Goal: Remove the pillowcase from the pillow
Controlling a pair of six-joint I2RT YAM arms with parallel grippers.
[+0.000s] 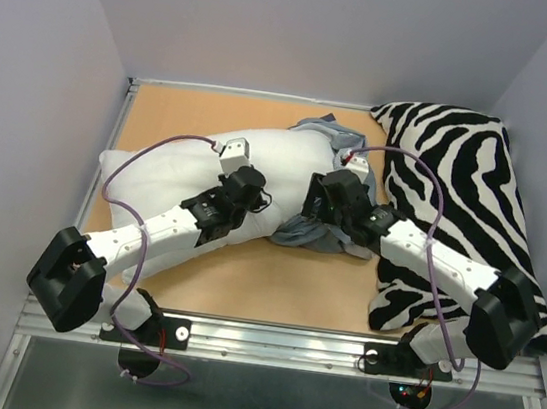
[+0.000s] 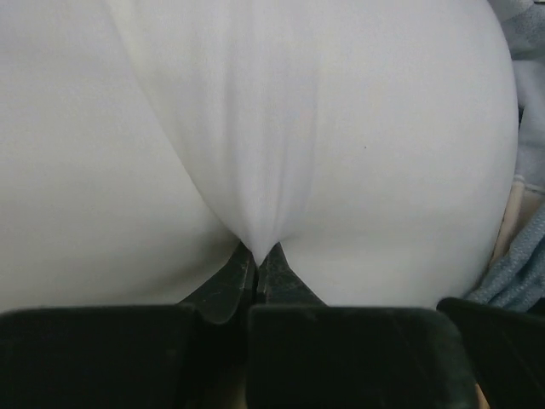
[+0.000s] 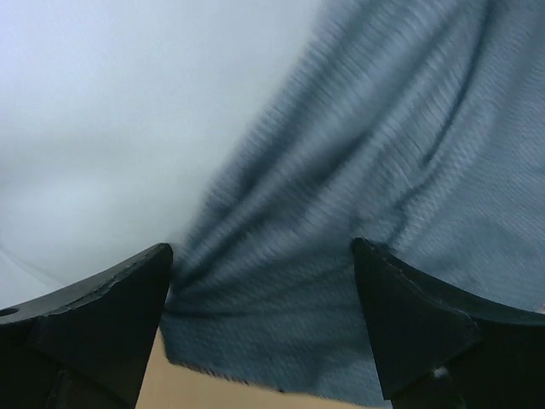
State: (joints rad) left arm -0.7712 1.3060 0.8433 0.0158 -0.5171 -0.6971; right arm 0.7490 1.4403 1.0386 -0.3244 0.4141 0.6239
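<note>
The white pillow (image 1: 259,162) lies across the middle of the table, mostly bare. The slate blue-grey pillowcase (image 1: 302,231) is bunched at its right end, with more cloth behind (image 1: 326,129). My left gripper (image 1: 230,167) is shut on a pinch of the white pillow (image 2: 255,128), which puckers into the jaws. My right gripper (image 1: 316,202) is open over the pillowcase (image 3: 358,213). The cloth's edge lies between its spread fingers (image 3: 111,298), with the pillow (image 3: 102,111) to the left.
A black-and-white zebra-striped cushion (image 1: 466,200) fills the right side of the table, under the right arm. Bare wooden tabletop (image 1: 243,281) shows in front of the pillow. Grey walls enclose the back and sides. A metal rail (image 1: 276,341) runs along the near edge.
</note>
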